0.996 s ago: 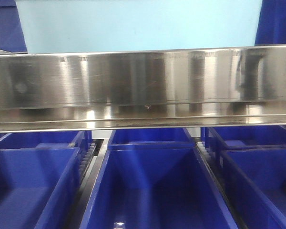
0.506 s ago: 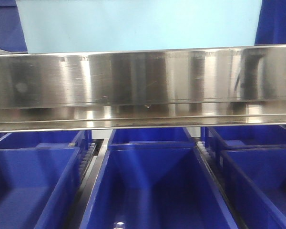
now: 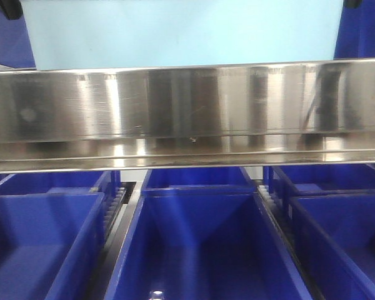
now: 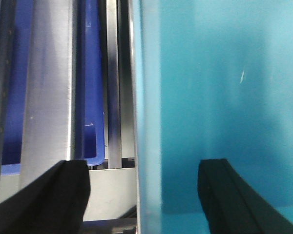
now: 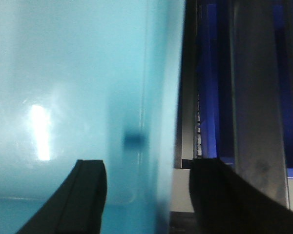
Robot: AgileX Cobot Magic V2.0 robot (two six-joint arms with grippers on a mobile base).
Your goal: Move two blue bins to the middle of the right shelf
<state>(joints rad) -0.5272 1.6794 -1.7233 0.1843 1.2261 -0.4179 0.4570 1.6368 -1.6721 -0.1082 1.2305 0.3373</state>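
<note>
One pale blue bin (image 3: 181, 31) in view, up top in front cam, behind and above one steel rail (image 3: 187, 112), w/ dark blue plastic (image 3: 6, 44) at both upper corners beside it. Below rail, six dark blue bins: front row (image 3: 200, 250) of three, back row (image 3: 197, 177) of three, little more than rims visible on those. Two grippers. In front cam, just a small black bit (image 3: 6, 7) at each top corner of pale bin, too little to judge jaw width. From wrist cams: L gripper (image 4: 144, 165) spread wide, two black fingers (image 4: 53, 200), one outside and one inside pale bin, side wall btwn them, gap on either side, so no pinch. R gripper (image 5: 149, 165) likewise wide, two fingers (image 5: 90, 195) astride the opposite wall; blurry there, contact w/ outer finger hard to call. Also in wrist cams only: steel strips (image 4: 49, 97) and a dark blue rim (image 4: 93, 97) just beside pale wall. Lower rows in front cam only.
</note>
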